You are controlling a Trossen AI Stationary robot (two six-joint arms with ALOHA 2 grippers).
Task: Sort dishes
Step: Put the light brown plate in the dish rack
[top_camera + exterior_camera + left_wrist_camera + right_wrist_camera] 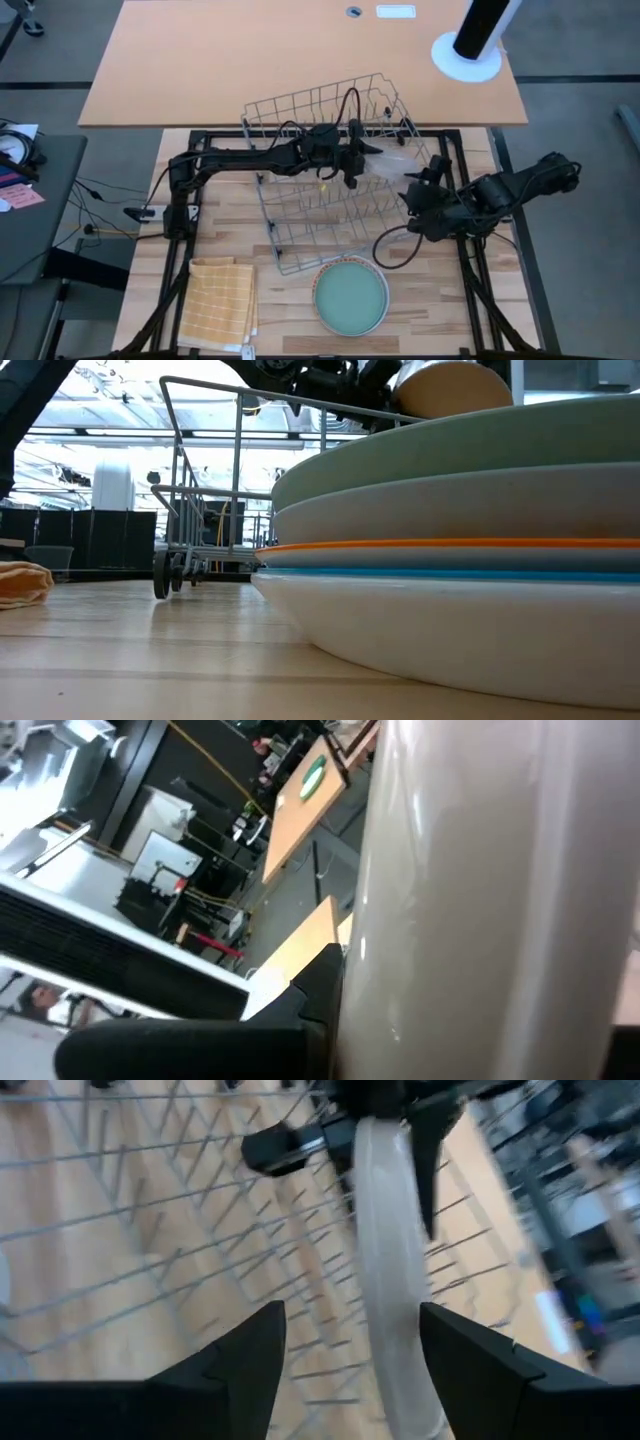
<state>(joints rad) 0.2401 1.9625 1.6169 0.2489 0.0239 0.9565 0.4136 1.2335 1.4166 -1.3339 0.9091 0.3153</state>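
My left gripper [362, 165] reaches over the grey wire rack [300, 215] from the table's left and is shut on a beige-grey plate [392, 165] that stands on edge above the rack. My right gripper [412, 190] comes in from the right and is open. In the right wrist view its fingers [250, 1360] stand on either side of that plate's edge [385, 1280]. A stack of several plates [350, 297], topped by a pale teal one, rests on the table near the front edge. My left gripper pinches the plate's rim [362, 1140] between its two fingers, one on each face, coming level from the table's left. The plate is held on edge, roughly upright, above the rack's wires. Whether its lower rim rests in the rack does not show. My right gripper: I cannot tell whether a finger touches the plate.
A folded yellow checked cloth [220, 300] lies at the front left. The rack's low wire walls [200, 480] stand below both grippers. An orange desk [300, 60] with a black-and-white post [480, 35] stands beyond the table's far edge.
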